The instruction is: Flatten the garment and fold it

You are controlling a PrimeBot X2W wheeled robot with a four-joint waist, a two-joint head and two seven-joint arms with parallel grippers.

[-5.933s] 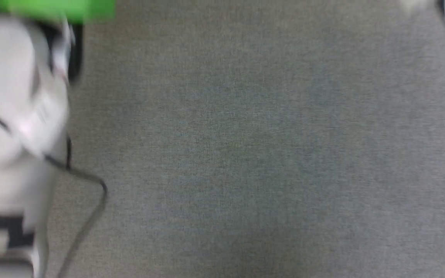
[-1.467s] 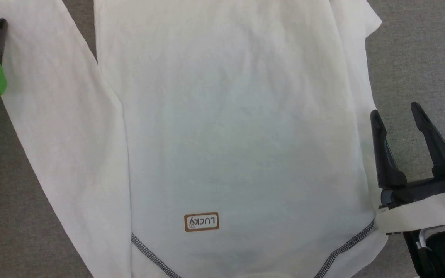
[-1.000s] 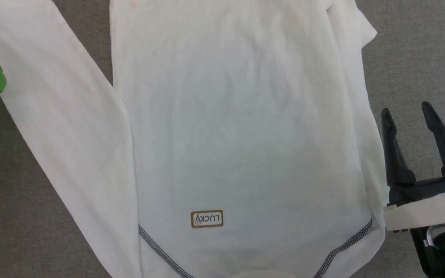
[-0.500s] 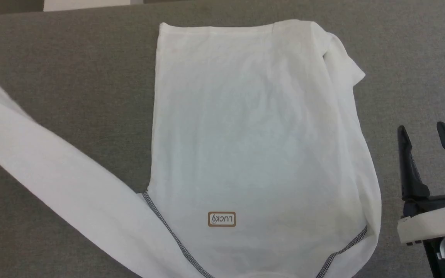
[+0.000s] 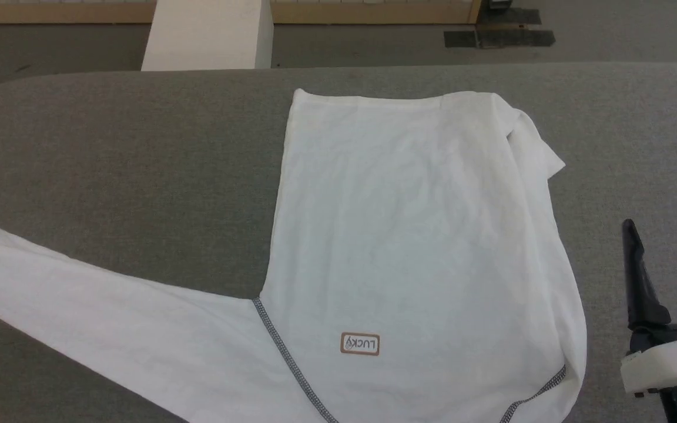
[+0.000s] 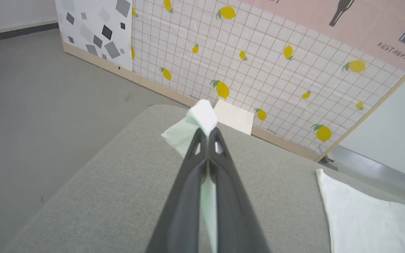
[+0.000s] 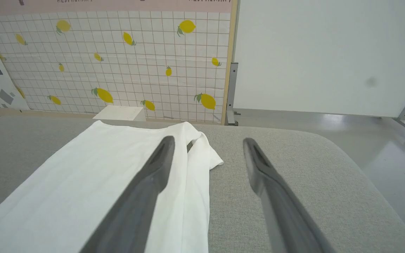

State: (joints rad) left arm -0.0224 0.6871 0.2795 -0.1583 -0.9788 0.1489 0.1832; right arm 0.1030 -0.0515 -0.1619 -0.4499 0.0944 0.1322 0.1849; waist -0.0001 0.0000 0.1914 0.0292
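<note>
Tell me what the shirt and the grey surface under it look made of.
Garment: thin, soft matte cloth, probably cotton-like knit; it creases finely and lies limp. Grey surface: matte woven upholstery fabric, apparently padded; fine weave and rounded edges show.

L claw (image 6: 207,133) pinched tight; R claw (image 5: 659,225) spread.

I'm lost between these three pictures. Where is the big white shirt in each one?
Head view: the large soft white shirt spreads across the grey padded table, one sleeve stretching left.
Left wrist view: lower right corner; a pinch in the shut left gripper.
Right wrist view: lower left to centre.
Shared landmark: the white box beyond the table's far edge.
</note>
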